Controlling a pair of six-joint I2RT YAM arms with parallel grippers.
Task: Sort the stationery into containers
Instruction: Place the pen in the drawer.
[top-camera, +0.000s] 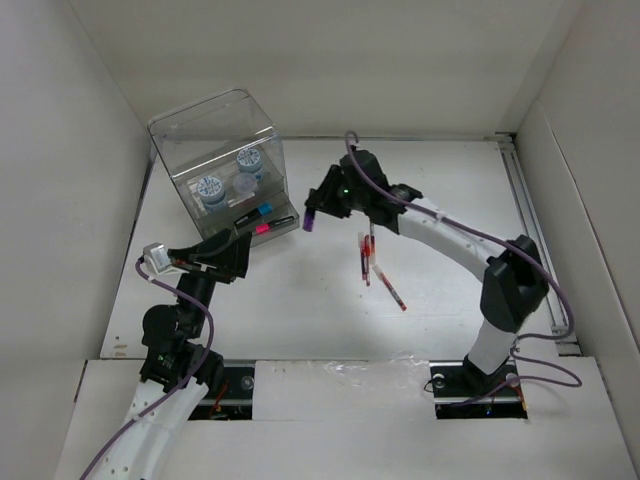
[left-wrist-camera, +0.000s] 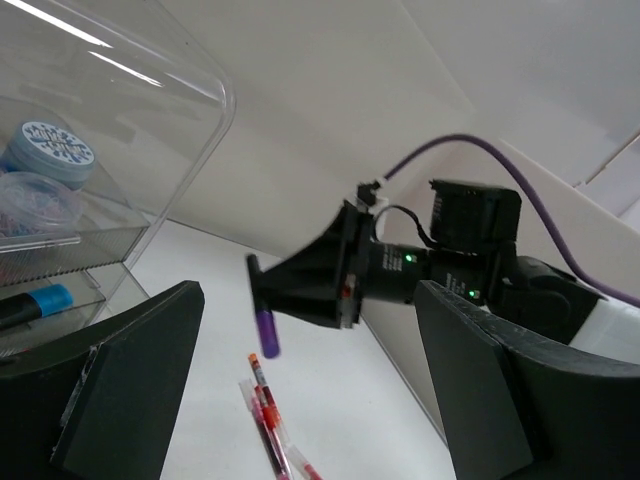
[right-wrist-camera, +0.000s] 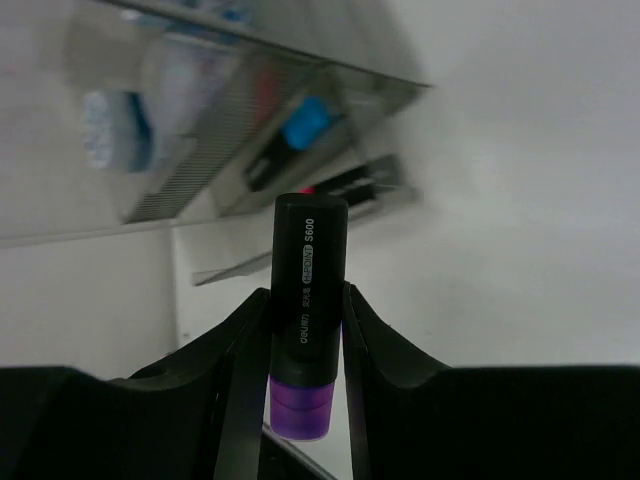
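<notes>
Firmly, right pincer (right-wrist-camera: 305, 305) clamps the dark marker (right-wrist-camera: 310, 255) aloft.

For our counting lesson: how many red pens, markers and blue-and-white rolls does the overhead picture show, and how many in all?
Red pens: 3
Markers: 3, namely purple marker, blue marker, pink marker
Blue-and-white rolls: 2
Total: 8
</notes>
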